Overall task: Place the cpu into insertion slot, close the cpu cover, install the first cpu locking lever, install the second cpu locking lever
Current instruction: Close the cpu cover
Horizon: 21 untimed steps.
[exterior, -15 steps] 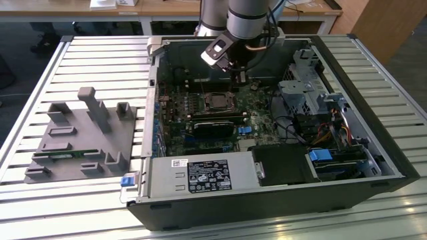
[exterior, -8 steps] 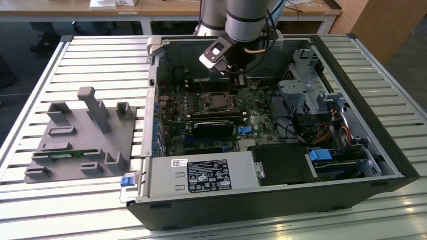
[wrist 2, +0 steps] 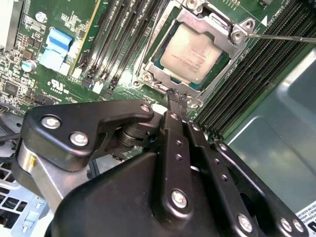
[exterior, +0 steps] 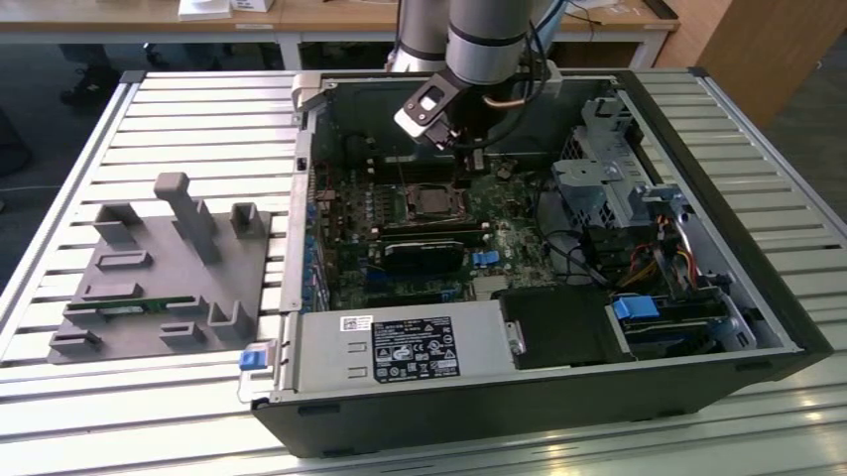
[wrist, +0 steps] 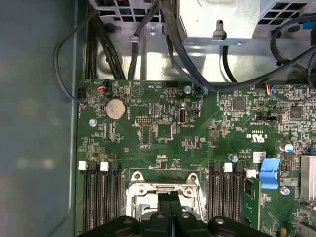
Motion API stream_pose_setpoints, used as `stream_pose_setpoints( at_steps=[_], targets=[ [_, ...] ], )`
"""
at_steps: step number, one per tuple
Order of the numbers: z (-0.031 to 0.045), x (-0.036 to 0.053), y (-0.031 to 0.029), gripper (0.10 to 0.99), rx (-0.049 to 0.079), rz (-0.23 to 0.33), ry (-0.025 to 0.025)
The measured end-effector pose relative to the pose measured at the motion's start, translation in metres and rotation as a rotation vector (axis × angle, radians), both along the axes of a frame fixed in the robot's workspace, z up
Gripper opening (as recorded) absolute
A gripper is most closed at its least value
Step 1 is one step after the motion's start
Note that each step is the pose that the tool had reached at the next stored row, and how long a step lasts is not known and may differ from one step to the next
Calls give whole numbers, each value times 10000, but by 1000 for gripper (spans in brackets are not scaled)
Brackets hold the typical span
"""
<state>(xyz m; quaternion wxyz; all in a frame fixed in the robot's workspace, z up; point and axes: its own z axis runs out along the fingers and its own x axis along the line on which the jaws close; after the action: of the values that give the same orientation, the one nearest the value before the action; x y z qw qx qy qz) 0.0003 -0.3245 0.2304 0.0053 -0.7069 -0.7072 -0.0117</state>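
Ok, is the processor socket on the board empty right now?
No, in the second wrist view the chip lies flat in it, with the metal frame around its edges.

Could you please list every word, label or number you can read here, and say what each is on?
No text reads reliably.
White label on the power supply: print too small.
The cpu top: faint markings, unreadable.
Circuit board: white lettering too small.
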Motion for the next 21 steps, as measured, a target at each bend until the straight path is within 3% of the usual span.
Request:
stream_pose_setpoints(
  at_steps=[21],
  targets=[
    [-59, -26, -1, 118, 2, -1, 0]
  ],
)
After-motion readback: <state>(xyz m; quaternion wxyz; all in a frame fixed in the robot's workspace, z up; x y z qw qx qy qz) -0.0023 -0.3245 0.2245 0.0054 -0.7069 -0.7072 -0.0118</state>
